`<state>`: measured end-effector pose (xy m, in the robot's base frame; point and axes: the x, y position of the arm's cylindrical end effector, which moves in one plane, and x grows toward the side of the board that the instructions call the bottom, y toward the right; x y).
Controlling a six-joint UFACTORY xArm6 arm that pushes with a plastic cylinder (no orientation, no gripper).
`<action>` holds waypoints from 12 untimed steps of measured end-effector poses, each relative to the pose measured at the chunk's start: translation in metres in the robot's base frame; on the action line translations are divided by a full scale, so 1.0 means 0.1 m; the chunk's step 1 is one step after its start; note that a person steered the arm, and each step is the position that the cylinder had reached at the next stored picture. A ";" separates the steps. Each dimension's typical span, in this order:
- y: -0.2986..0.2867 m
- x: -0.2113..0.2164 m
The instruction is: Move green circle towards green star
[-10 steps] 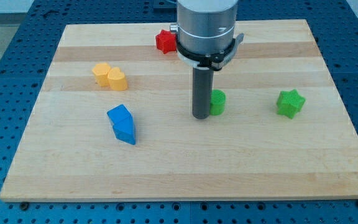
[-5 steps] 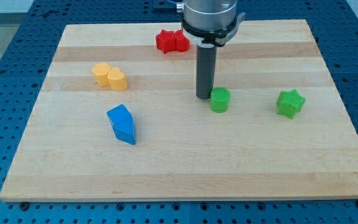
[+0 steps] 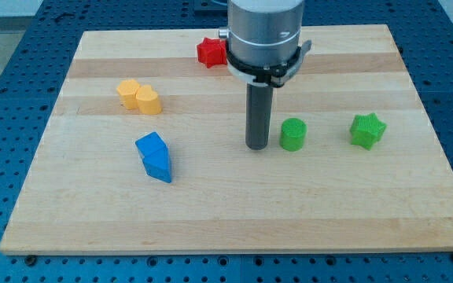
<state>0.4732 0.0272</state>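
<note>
The green circle stands on the wooden board right of centre. The green star lies further toward the view's right, at about the same height, with a gap between them. My tip is on the board just left of the green circle, a small gap apart from it. The rod rises from the tip to the arm's grey cylinder at the view's top.
Two blue blocks sit together left of centre. Two yellow blocks sit together at the upper left. A red block lies at the view's top, partly hidden by the arm. The board's edges border a blue perforated table.
The green circle has moved to the right, nearer the green star. My tip went toward the view's top, then came back down to the circle's left side.
</note>
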 end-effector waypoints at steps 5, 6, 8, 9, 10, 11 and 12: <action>0.22 -0.14; 0.26 -0.14; 0.24 0.05; 0.24 0.05; 0.24 0.02; 0.23 -0.01; 0.23 -0.01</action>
<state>0.4718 0.0502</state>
